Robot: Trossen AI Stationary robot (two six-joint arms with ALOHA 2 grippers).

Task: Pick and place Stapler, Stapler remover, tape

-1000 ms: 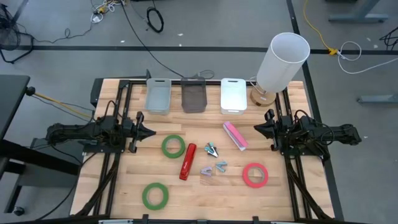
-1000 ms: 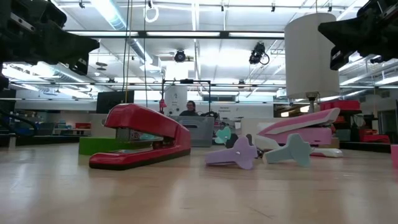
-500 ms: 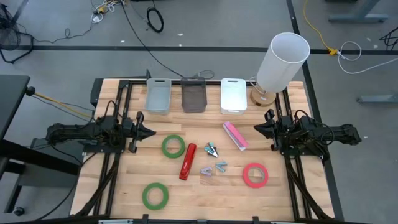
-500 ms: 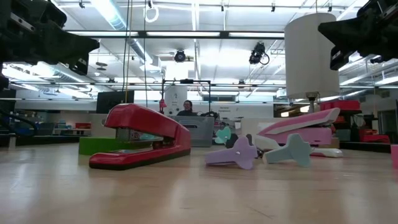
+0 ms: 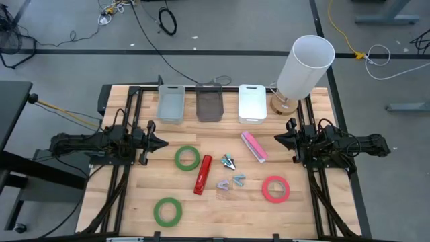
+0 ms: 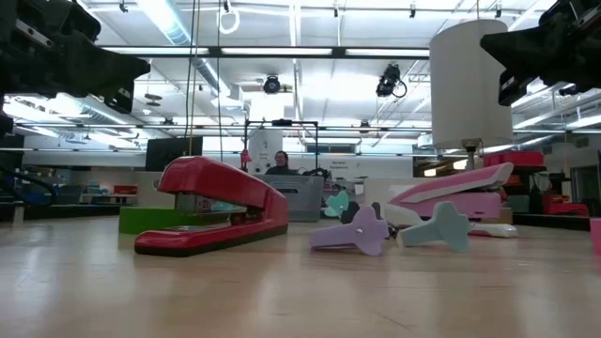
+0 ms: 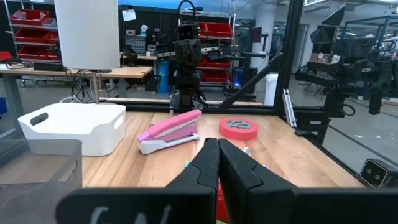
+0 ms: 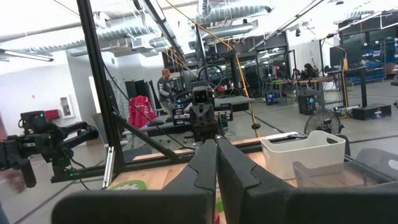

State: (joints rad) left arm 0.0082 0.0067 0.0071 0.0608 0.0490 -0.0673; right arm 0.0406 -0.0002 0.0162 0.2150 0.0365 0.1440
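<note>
High view tells us that nothing on the table has shifted over the last second: both arms sit where they were, and every item lies as it did. Our left gripper (image 5: 156,142) hangs at the left edge with its fingers pressed together and empty, and our right gripper (image 5: 282,137) mirrors it at the right edge, likewise closed on nothing.

Just ahead of the left gripper's tip lies a green tape roll (image 5: 187,158), with the red stapler (image 5: 202,175) just beyond it. A second green roll (image 5: 167,211) sits nearer the front edge, well apart from that gripper. The pink stapler (image 5: 254,146) is near the right gripper, and the red-pink tape (image 5: 275,189) lies in front of it toward the front edge. Between the two staplers sit the small staple removers (image 5: 233,172). Three bins (image 5: 209,103) line the back edge, apparently empty.

We judge the task has not begun: no item has been lifted, and either gripper must first open before any pick.
</note>
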